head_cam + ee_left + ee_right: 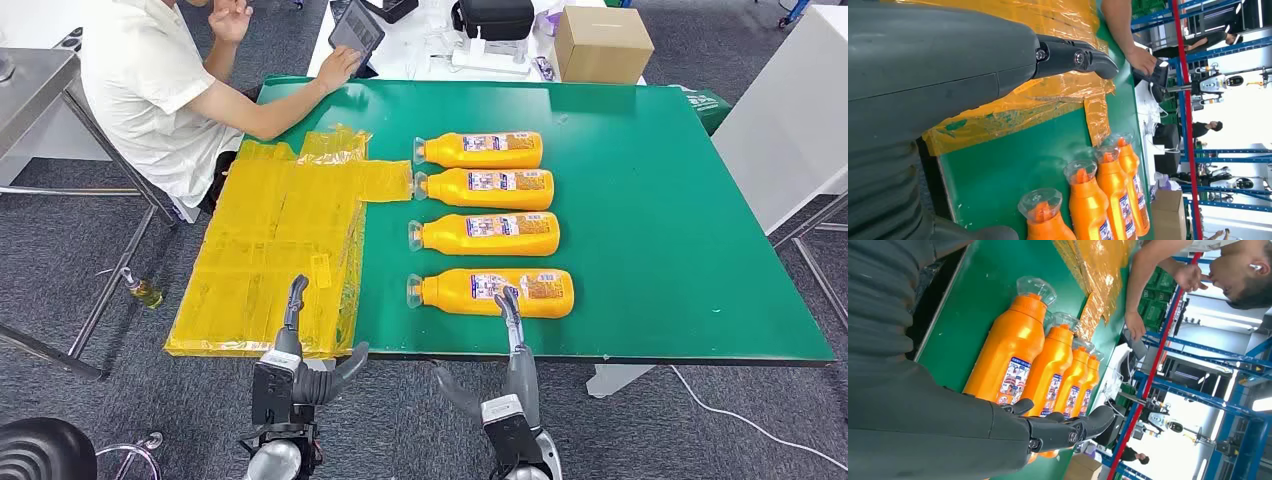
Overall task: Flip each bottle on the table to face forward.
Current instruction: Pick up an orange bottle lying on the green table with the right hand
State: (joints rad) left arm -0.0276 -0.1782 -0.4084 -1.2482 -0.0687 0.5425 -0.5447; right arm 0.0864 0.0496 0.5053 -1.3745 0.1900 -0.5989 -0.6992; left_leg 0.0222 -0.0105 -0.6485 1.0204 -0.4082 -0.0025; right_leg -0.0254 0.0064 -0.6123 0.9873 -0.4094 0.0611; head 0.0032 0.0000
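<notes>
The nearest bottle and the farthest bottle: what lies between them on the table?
Two more orange bottles, lying parallel between the nearest bottle and the farthest bottle, in the head view.

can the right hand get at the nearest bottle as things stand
Probably yes. The right hand is open with its fingers already reaching over the table edge at the nearest bottle, which lies on its side in the front row. Nothing sits between them; the yellow plastic sheet lies off to the left.
</notes>
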